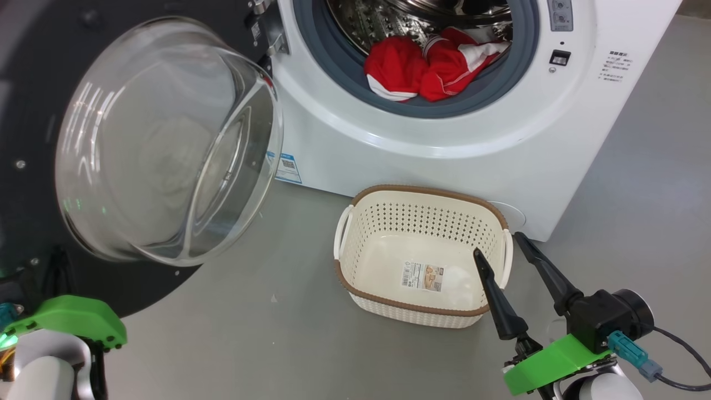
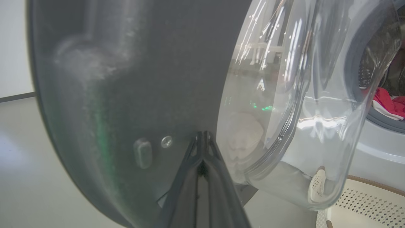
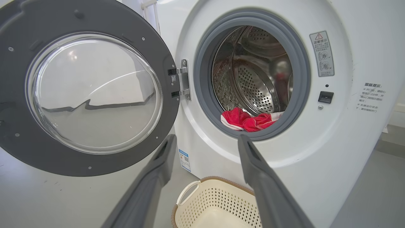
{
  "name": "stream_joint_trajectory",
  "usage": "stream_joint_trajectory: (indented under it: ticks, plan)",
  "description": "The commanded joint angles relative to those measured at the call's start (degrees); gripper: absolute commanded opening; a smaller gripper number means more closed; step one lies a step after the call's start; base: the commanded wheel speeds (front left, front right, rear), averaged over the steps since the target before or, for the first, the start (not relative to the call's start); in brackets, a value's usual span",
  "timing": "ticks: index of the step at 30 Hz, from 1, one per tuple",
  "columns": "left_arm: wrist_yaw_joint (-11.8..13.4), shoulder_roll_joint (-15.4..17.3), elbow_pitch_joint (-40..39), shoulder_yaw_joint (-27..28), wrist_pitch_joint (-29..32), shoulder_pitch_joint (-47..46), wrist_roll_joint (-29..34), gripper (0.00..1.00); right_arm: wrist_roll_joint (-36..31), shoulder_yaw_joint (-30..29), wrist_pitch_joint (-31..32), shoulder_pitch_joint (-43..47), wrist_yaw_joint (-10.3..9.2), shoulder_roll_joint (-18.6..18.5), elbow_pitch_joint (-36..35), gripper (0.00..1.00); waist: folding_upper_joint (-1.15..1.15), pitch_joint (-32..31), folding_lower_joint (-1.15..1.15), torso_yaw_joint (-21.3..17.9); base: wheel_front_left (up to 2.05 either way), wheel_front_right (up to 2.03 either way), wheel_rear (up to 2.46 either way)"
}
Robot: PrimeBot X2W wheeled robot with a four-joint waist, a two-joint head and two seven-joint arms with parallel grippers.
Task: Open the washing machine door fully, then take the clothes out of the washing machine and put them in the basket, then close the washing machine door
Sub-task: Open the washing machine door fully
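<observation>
Head view: clothes [image 1: 427,69] lie ahead of and above the right gripper [image 1: 498,244], nearer, spread wide, empty; left gripper [image 2: 202,136] pinched shut by the door [image 1: 33,66].

Grey floor [image 1: 250,333] bearing the washing machine [image 1: 416,161], far, and the basket [image 1: 427,190] just beside its front, nearer.

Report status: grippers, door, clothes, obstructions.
Left gripper shut at the washing machine door; right gripper open by the basket. Door open, clothes in the drum. Nothing blocking the opening.
</observation>
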Motion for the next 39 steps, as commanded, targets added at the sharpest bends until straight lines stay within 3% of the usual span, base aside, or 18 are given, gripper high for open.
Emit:
stream_joint_trajectory:
  ticks: [1,17,25,26,27,28,29,30,39]
  plan:
    - [0.0,3.8,-0.4,2.7,-0.4,-2.7,-0.3,0.0,-0.4,1.6,0.1,-2.5,0.36,0.1,-1.7,1.0,0.0,0.0,0.0,-0.1,0.0,0.0,0.0]
    - [-1.5,6.6,8.7,5.0,-1.3,-6.7,-2.8,0.0,-0.3,2.5,0.7,-2.7,0.36,0.1,-1.8,1.0,0.0,-0.6,0.0,-2.0,0.0,0.0,0.0]
    - [-2.3,6.9,5.9,5.6,-2.2,-5.5,-2.0,0.0,0.6,2.4,0.1,-2.8,0.36,0.1,-1.3,1.0,0.0,-1.6,0.0,-3.0,0.0,0.0,0.0]
    - [-2.2,6.9,4.4,5.6,-2.2,-5.0,-1.8,0.05,0.8,2.3,0.0,-2.7,0.36,0.1,-1.3,1.0,0.0,-1.7,0.0,-3.1,0.0,0.0,0.0]
    - [-2.0,6.8,2.8,5.7,-2.2,-4.5,-1.5,0.36,1.0,2.3,-0.1,-2.7,0.36,0.1,-1.2,1.0,0.0,-1.8,0.0,-3.3,0.0,0.0,0.0]
    - [-2.0,6.6,0.9,5.9,-2.2,-3.9,-1.4,0.57,1.2,2.1,-0.2,-2.7,0.36,0.1,-1.1,1.0,0.0,-1.9,0.0,-3.3,0.0,0.0,0.0]
    - [-1.9,6.2,-1.3,6.3,-2.3,-3.3,-1.6,0.96,1.4,2.0,-0.4,-2.7,0.36,0.1,-1.0,1.0,0.0,-2.0,0.0,-3.4,0.0,0.0,0.0]
    - [-1.9,6.0,-3.6,6.5,-2.3,-2.6,-1.6,1.0,1.6,2.0,-0.5,-2.7,0.36,0.1,-0.8,1.0,0.0,-2.2,0.0,-3.6,0.0,0.0,0.0]
    - [-0.1,4.6,-24.9,6.5,-2.2,4.2,0.7,1.0,3.1,1.4,-1.8,-3.2,0.36,0.1,0.3,1.0,0.0,-2.9,0.0,-6.5,0.0,0.0,0.0]
